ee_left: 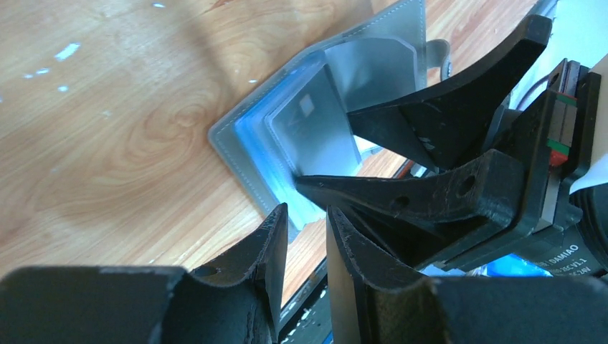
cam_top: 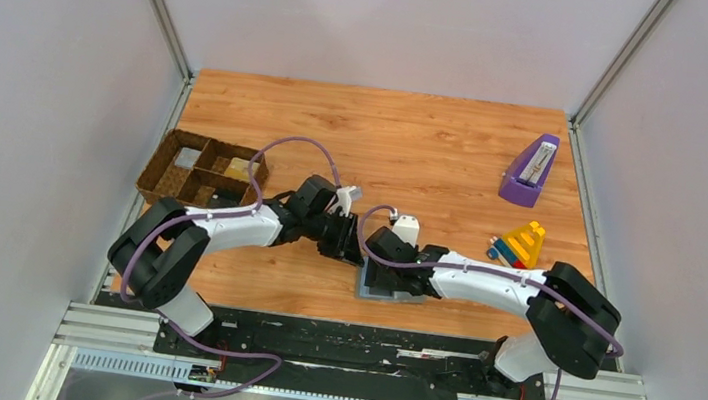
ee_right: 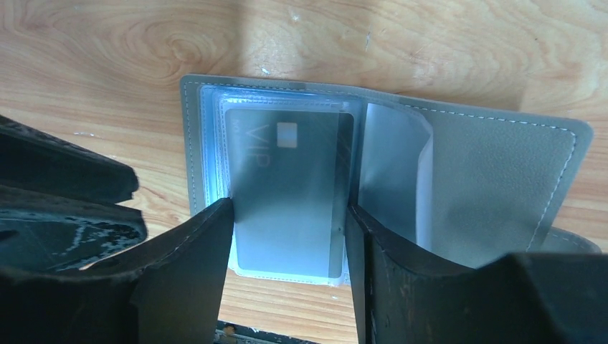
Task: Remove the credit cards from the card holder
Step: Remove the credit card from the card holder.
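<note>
Right wrist: grey bifold card holder (ee_right: 502, 165) lies open flat under my right gripper (ee_right: 290, 208), long axis across jaws. Grey VIP card (ee_right: 287, 179) pocketed between straddling fingers, lengthwise along them; I can't tell if pinched. Left gripper (ee_left: 307, 210) narrowly parted alongside, grip unclear. Forearms low, converging.

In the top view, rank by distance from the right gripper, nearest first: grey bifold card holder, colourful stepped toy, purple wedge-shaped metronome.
1. Grey card holder, beneath the right gripper.
2. Colourful stepped toy, to the right.
3. Purple metronome, back right.
</note>
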Motion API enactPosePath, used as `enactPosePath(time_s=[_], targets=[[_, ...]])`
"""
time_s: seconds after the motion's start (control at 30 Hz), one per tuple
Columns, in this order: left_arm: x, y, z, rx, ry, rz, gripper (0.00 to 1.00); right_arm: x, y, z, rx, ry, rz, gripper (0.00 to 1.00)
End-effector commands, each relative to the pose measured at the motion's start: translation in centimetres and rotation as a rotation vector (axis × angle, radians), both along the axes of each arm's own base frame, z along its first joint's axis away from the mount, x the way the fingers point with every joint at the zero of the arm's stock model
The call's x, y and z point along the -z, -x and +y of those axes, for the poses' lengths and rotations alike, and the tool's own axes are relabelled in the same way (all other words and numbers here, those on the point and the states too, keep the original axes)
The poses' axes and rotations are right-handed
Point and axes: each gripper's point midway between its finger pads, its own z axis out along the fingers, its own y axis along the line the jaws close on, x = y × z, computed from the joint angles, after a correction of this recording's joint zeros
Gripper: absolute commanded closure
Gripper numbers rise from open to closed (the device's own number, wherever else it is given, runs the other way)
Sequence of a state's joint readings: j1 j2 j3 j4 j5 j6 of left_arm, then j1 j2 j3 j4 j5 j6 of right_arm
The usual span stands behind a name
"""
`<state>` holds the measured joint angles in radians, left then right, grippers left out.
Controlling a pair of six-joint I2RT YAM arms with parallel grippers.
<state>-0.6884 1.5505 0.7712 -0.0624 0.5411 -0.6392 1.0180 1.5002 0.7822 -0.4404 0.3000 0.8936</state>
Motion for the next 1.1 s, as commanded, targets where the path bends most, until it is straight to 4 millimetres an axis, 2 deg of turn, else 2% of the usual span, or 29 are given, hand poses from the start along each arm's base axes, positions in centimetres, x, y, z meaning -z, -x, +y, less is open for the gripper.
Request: enactPosePath(time_s=[0.0, 0.57, 1.07], targets=[[-0.9, -0.4, -1.8, 0.017, 0.072, -0.017, 0.66, -0.8, 0.2, 0.8, -0.001, -0.069, -0.013, 0.46], [1.5, -0.5, -1.6, -0.004, 0.017, 0.022, 0.69, -2.1, 0.2, 1.4, -0.006, -0.217, -0.051, 0.47], [1.7, -0.6, -2.0, -0.004, 0.025, 0.038, 0.72, -2.8, 0.2, 1.3, 0.004, -0.283, -0.056, 0.46]])
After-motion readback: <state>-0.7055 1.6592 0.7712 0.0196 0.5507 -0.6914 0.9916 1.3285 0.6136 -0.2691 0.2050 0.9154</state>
